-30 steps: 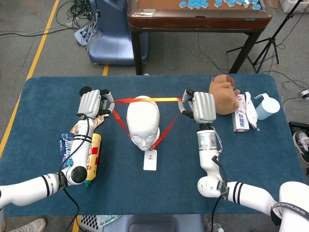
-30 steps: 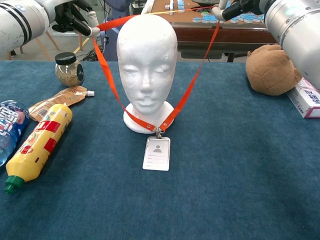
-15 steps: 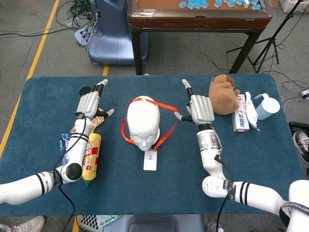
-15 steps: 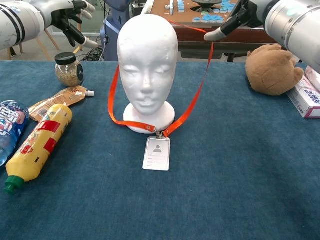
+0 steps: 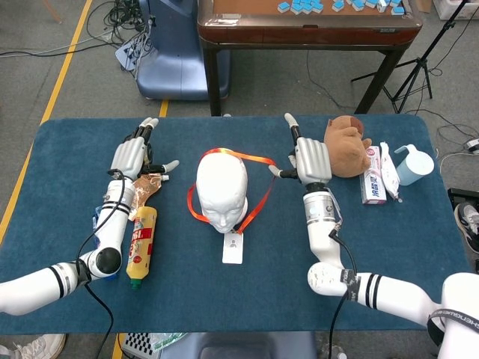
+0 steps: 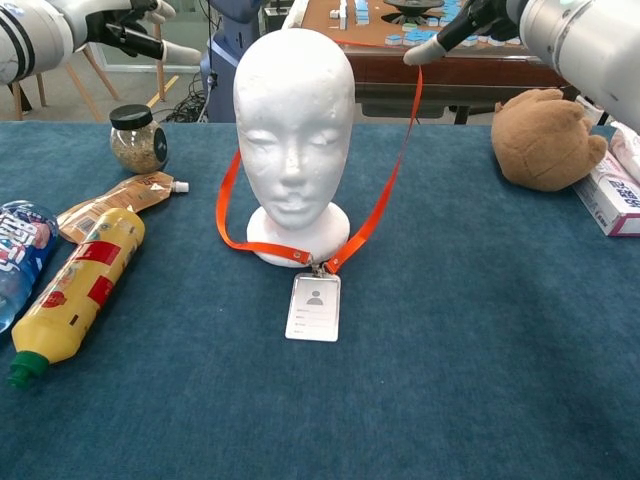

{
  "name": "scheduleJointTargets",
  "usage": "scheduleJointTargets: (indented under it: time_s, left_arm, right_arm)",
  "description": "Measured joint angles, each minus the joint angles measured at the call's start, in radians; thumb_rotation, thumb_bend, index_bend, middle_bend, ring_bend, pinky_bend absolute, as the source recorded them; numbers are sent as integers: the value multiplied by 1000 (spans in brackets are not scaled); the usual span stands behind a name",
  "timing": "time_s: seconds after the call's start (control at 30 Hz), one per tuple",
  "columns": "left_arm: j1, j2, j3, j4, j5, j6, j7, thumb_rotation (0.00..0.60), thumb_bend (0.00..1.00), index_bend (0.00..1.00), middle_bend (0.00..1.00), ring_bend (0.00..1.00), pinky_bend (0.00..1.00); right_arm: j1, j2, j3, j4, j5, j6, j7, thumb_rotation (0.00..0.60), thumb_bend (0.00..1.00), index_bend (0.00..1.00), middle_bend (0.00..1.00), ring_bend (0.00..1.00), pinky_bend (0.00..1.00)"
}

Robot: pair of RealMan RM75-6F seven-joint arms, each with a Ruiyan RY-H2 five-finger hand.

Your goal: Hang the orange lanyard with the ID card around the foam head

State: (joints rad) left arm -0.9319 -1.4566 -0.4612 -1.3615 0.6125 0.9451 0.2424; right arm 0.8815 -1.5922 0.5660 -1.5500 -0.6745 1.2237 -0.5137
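The white foam head (image 5: 222, 187) (image 6: 293, 130) stands upright at the table's middle. The orange lanyard (image 5: 258, 202) (image 6: 385, 195) passes behind the head. Its left side droops beside the neck. Its right side still runs up to the thumb of my right hand (image 5: 310, 158) (image 6: 470, 20), whose fingers are spread and pinch nothing. The ID card (image 5: 233, 248) (image 6: 314, 307) lies flat in front of the base. My left hand (image 5: 131, 155) (image 6: 125, 25) hovers to the left of the head, fingers apart, holding nothing.
A yellow bottle (image 5: 141, 247) (image 6: 70, 295), a blue packet (image 6: 15, 255), a brown pouch (image 6: 120, 200) and a small jar (image 6: 137, 138) lie at the left. A brown plush (image 5: 346, 146) (image 6: 545, 140), a box (image 5: 372, 183) and a cup (image 5: 414, 164) sit at the right.
Both hands let go of the taut strap and spread their fingers. The lanyard dropped over the head, its left side falling to the neck. Both hands then moved forward slightly.
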Motion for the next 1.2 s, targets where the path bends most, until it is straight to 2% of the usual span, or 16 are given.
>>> scheduleJointTargets:
  time_s: [0.17,0.47,0.67,0.8,0.87,0.93,0.97,1.03,1.2]
  left_arm:
    - [-6,1,0,33,-1,-9,-5,343,77,0,0,0,53]
    - [-1,10,4,65,3,-22,-28,341,76,0,0,0,29]
    - [32,45,23,10,68,-12,-56,348,76,0,0,0,31]
    - [68,86,43,-56,124,-2,-81,357,76,0,0,0,32]
    - [93,112,55,-98,145,5,-96,415,76,0,0,0,32]
    - [119,134,69,-134,168,17,-107,536,76,0,0,0,32]
    - [137,148,79,-156,181,26,-115,572,76,0,0,0,32]
    - [162,171,95,-188,195,34,-125,600,76,0,0,0,32]
    - [235,220,133,-265,224,69,-157,600,77,0,0,0,32]
  right_arm:
    - [28,0,10,10,26,2,-15,600,2,0,1000,1000,1000]
    - [39,10,0,-3,42,-1,-9,600,0,0,1000,1000,1000]
    - [6,45,-35,-61,-6,9,17,600,0,0,1000,1000,1000]
    - [-39,81,-83,-118,-78,30,42,600,3,0,1000,1000,1000]
    - [-63,98,-106,-141,-118,42,60,600,49,4,998,1000,1000]
    - [-94,120,-137,-169,-171,55,83,600,111,34,994,1000,1000]
    - [-109,131,-153,-182,-196,61,93,600,142,65,993,1000,1000]
    - [-146,162,-196,-214,-257,72,116,600,192,128,988,1000,1000]
    - [-233,247,-309,-294,-408,95,156,600,304,201,981,1000,1000]
